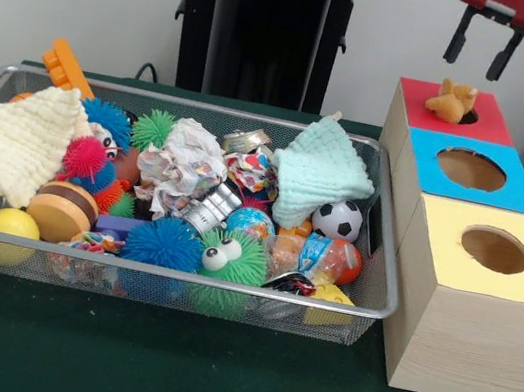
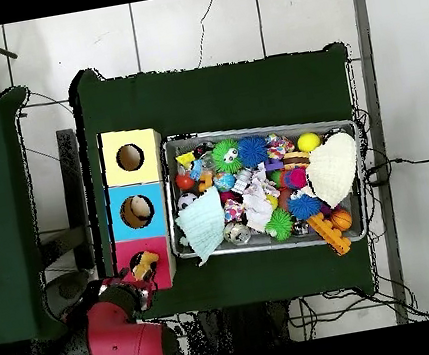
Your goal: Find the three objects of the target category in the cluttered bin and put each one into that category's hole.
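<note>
The wire mesh bin (image 1: 177,276) is full of mixed toys and also shows in the overhead view (image 2: 251,127). To its right stands the pale wooden box; its red-surrounded hole (image 1: 471,118) is at the far end. A small orange toy (image 1: 451,101) lies on the red surround, half over the hole; it also shows from above (image 2: 144,266). My gripper (image 1: 471,68) hangs above the red surround, open and empty, apart from the toy. From above the gripper (image 2: 127,281) sits just at the box's red end.
The blue-surrounded hole (image 1: 471,169) and the yellow-surrounded hole (image 1: 495,249) are nearer on the same box. In the bin lie a cream cloth (image 1: 7,146), a mint cloth (image 1: 322,171), a soccer ball (image 1: 337,219), a blue spiky ball (image 1: 164,243) and a yellow ball (image 1: 11,223).
</note>
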Robot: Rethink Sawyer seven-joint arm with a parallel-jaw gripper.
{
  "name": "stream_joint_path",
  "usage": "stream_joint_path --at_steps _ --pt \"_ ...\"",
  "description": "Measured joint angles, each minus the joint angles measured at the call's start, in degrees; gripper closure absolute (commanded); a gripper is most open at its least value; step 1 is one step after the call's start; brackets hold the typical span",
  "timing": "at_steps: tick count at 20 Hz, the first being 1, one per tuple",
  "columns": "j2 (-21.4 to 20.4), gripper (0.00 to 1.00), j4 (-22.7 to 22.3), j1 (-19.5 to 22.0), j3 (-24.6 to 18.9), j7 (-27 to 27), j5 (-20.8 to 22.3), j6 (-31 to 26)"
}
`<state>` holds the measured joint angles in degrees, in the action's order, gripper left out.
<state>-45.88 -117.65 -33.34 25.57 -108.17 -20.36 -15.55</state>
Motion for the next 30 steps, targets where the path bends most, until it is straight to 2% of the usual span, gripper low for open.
stream_joint_path --at_steps 9,10,30 --pt "0.0 0.0 0.0 0.2 0.0 0.0 0.0 0.0" --pt "0.0 1.0 0.0 0.3 0.0 0.0 0.0 0.0" --pt "0.0 1.0 0.0 1.5 0.0 0.0 0.0 0.0"
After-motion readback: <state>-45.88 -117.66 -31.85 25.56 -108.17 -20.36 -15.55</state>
